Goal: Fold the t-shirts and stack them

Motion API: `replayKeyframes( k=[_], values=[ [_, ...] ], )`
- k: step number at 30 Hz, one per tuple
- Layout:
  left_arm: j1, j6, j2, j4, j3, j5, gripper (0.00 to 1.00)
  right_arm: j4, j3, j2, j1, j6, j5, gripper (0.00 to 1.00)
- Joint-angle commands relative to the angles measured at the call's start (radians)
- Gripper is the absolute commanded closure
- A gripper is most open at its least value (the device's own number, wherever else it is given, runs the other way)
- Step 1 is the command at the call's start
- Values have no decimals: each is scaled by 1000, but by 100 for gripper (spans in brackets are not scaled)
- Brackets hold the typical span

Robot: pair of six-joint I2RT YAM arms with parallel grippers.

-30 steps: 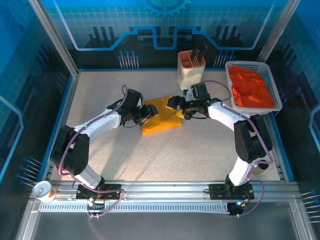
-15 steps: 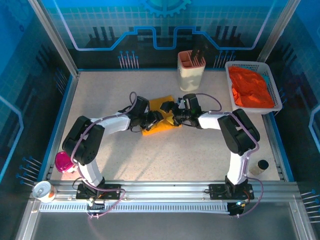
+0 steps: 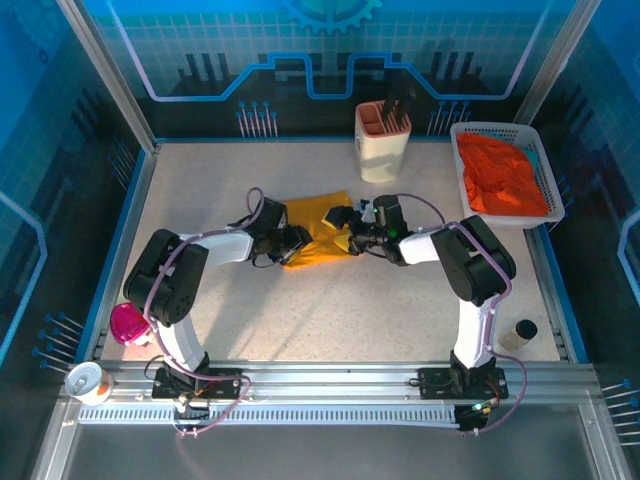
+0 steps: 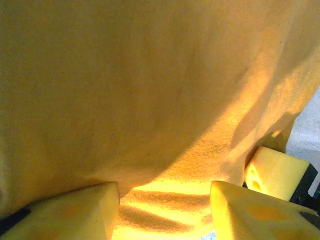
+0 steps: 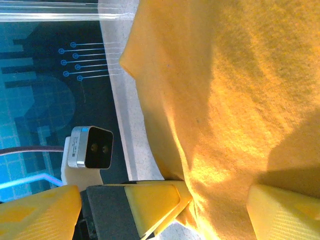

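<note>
The mustard-yellow t-shirt (image 3: 315, 222) lies folded flat at the table's middle. My left gripper (image 3: 293, 243) sits low at its left edge, jaws apart, with the cloth (image 4: 160, 100) lying between its fingers (image 4: 80, 212) unpinched. My right gripper (image 3: 346, 226) is at the shirt's right edge, open wide over the cloth (image 5: 235, 90). In the right wrist view the left gripper's finger (image 5: 150, 202) has its tip tucked under the shirt's hem. The orange-red t-shirt (image 3: 505, 178) lies crumpled in the white basket (image 3: 553, 170) at the back right.
A cream holder (image 3: 382, 150) with dark utensils stands just behind the shirt. A pink object (image 3: 128, 322) and a white cup (image 3: 85, 381) sit near the left arm's base. A small dark-capped jar (image 3: 523, 331) stands by the right arm's base.
Both arms have sunk low and stretched toward the shirt. The grippers have closed in on its two sides, and the shirt has stayed in about the same place.
</note>
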Motion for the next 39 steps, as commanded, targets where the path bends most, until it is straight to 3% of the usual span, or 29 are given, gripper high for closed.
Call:
replayKeyframes(
  k=[1,8,15,21,26,33,39],
  values=[
    [44,43,33,-120,-44,-69,47,35,-52,43,-40,8,27,13],
    [116,86,29,-156,-46,-21,48,70,-57,29,-67,23,-15,13],
    [142,209,-71,-384,111,-68,47,-140,16,-79,-83,-101,-6,10],
    [186,378,-133,-540,251,-152,40,-295,41,-150,-118,-203,-13,10],
    [193,528,-74,-606,331,-166,27,-478,71,-220,-129,-344,-33,9],
    [191,620,87,-606,412,-78,29,-683,104,-295,-147,-495,-37,8],
    [180,603,171,-587,448,-26,35,-699,51,-343,-175,-511,-51,8]
  ],
)
